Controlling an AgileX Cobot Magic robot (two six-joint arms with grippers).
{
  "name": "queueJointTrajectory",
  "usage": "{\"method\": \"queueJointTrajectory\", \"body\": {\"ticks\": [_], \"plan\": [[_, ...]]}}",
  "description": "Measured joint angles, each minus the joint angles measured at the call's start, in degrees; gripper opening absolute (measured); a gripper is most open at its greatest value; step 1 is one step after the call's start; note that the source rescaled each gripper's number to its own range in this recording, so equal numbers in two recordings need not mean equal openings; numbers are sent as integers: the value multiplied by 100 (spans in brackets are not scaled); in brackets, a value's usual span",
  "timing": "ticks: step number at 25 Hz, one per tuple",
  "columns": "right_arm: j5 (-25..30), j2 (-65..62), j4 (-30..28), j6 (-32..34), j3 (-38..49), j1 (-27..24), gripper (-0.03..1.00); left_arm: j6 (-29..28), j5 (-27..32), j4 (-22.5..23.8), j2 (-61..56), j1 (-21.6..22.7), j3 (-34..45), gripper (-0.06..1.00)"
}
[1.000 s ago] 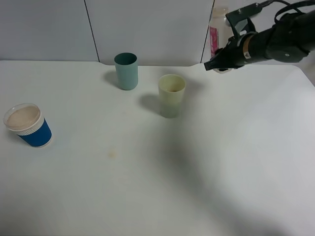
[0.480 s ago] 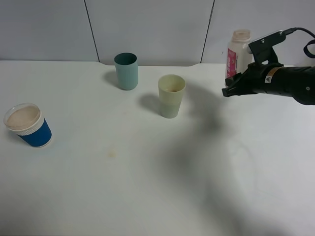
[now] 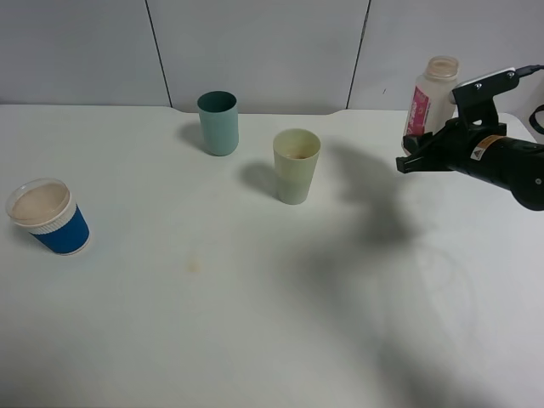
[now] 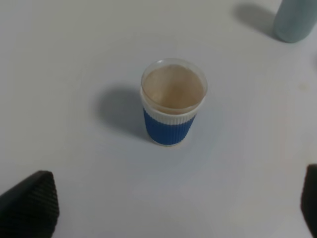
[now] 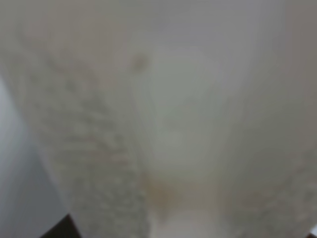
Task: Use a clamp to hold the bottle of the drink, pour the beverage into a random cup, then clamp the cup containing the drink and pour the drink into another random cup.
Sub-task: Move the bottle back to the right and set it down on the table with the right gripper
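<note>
— What is the right gripper (image 3: 415,155) doing?
— It is clamped on the bottle (image 3: 432,95), upright above the far right of the table (image 3: 255,340). The label is pink and its writing is unreadable.
— And the left gripper (image 4: 168,208)?
— Jaws wide apart and empty, pointing towards the blue cup (image 4: 172,104), which holds something pale brown. The pale green cup (image 3: 297,165) shows a brownish trace. Inside the teal cup (image 3: 218,122), I cannot tell.

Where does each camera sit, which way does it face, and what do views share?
Exterior high: mounted high, looking down on the table; right gripper shows.
Left wrist: on left arm, looking towards the blue cup; open left gripper shows.
Right wrist: close against the bottle, blurred.
Shared: blue cup, exterior high and left wrist.
</note>
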Motion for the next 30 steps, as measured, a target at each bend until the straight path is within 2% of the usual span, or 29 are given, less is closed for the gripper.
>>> {"method": "queueJointTrajectory", "body": {"ticks": [7, 8, 10, 11, 12, 13, 18, 23, 30], "plan": [[-414, 338, 52, -187, 0, 0, 0, 0, 0, 0, 0, 0, 0, 97], [-867, 589, 115, -283, 0, -6, 0, 0, 0, 0, 0, 0, 0, 97], [-1214, 786, 152, -332, 2, -6, 0, 0, 0, 0, 0, 0, 0, 97], [-1214, 786, 152, -332, 2, -6, 0, 0, 0, 0, 0, 0, 0, 97], [-1631, 1030, 159, -344, 8, -6, 0, 0, 0, 0, 0, 0, 0, 97], [-1783, 1137, 178, -344, 8, -6, 0, 0, 0, 0, 0, 0, 0, 97], [-2081, 1431, 199, -382, 8, -6, 0, 0, 0, 0, 0, 0, 0, 97], [-2695, 1972, 397, -383, 18, -6, 0, 0, 0, 0, 0, 0, 0, 97], [-2803, 2217, 611, -383, 18, -6, 0, 0, 0, 0, 0, 0, 0, 97]]}}
